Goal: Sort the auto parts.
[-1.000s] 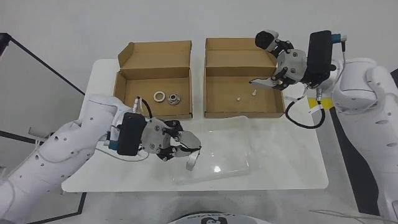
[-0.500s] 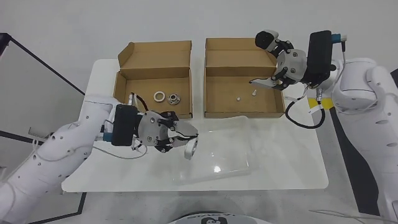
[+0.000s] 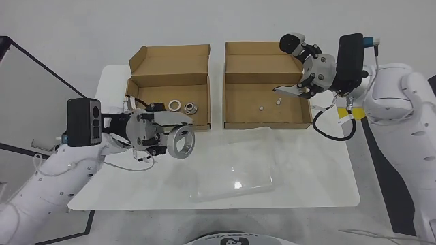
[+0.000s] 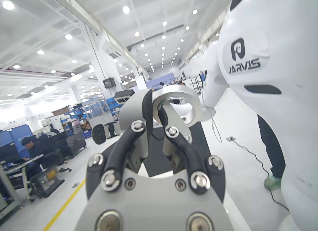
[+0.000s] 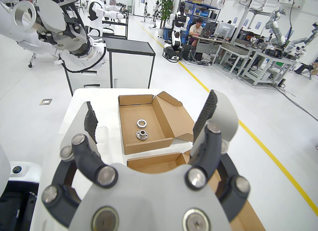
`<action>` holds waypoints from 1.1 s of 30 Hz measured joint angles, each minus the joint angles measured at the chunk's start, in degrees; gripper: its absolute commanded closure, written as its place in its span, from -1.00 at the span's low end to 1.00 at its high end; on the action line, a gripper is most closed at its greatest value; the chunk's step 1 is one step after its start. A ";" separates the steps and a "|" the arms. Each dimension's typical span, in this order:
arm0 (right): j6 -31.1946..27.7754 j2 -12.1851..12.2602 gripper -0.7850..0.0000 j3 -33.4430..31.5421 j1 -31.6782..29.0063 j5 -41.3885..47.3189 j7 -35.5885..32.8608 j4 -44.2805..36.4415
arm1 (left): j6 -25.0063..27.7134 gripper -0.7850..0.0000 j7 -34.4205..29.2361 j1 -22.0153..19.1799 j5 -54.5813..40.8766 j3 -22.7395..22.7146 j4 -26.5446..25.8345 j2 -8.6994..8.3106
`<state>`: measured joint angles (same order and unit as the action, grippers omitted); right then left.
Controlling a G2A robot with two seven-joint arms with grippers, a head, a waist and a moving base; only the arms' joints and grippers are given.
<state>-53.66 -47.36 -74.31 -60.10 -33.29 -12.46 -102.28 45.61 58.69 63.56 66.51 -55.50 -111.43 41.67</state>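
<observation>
Boxes open from above only.
The left box (image 3: pixel 170 58) and right box (image 3: pixel 262 51) are walled all round, with a narrow gap between; the left gripper (image 3: pixel 173 140), clamped on a metal ring (image 3: pixel 191 143), is held before the left box.

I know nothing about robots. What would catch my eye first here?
A big shiny metal ring, clamped in the left gripper, is held in the air near the left cardboard box. That box holds a smaller ring and a flanged hub. The right gripper hangs open over the right cardboard box.
</observation>
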 measured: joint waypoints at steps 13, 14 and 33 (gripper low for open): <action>0.00 0.00 -1.00 0.00 0.00 0.00 0.00 0.00 | -7.32 1.00 7.35 -1.75 -8.71 4.52 -7.40 2.04; 0.00 0.00 -1.00 0.00 0.00 0.00 0.00 0.00 | -8.03 1.00 8.06 -2.14 -8.94 4.99 -7.90 2.28; 0.00 0.00 -1.00 0.00 0.00 0.00 0.00 0.00 | -13.13 1.00 13.16 -2.20 -13.31 5.78 -1.38 3.91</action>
<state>-53.66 -47.36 -74.31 -60.10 -33.29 -12.46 -102.28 32.48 71.85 61.36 53.20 -49.73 -112.81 45.57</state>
